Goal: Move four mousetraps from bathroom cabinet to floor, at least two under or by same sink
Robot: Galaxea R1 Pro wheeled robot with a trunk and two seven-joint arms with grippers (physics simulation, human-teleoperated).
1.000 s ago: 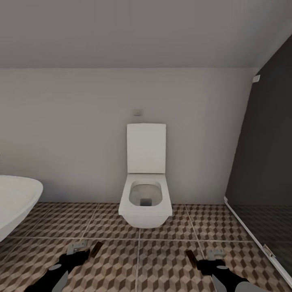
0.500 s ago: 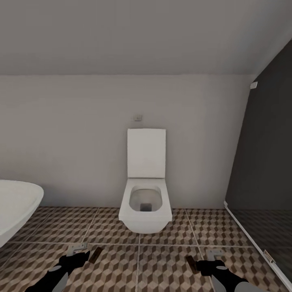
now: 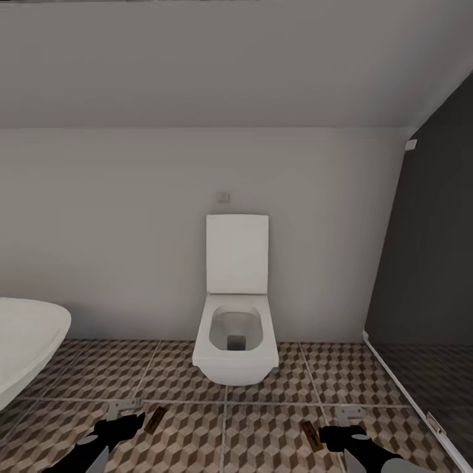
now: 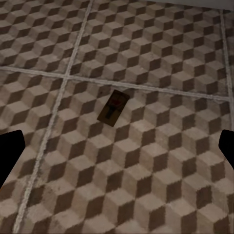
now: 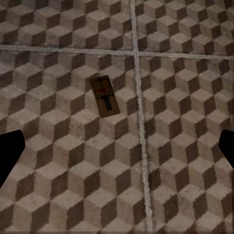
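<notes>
A white toilet (image 3: 235, 315) stands against the wall, lid up, its bowl holding nothing visible. On the bathroom floor (image 3: 263, 433) in front of it lie two mousetraps — one (image 3: 155, 419) toward the sink (image 3: 26, 335) side, one (image 3: 310, 434) toward the dark panel (image 3: 427, 263). The left gripper (image 4: 117, 146) and right gripper (image 5: 117, 146) both hang spread wide, each above a trap, gripping nothing.

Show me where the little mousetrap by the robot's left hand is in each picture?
Head view: the left mousetrap lies flat on the bathroom floor, just beside the left gripper.
Left wrist view: the same trap lies mid-picture on the tiles, between the open fingers.
Right wrist view: that trap is not in it.
Shared landmark: the pale grout line just beyond the trap.
</notes>
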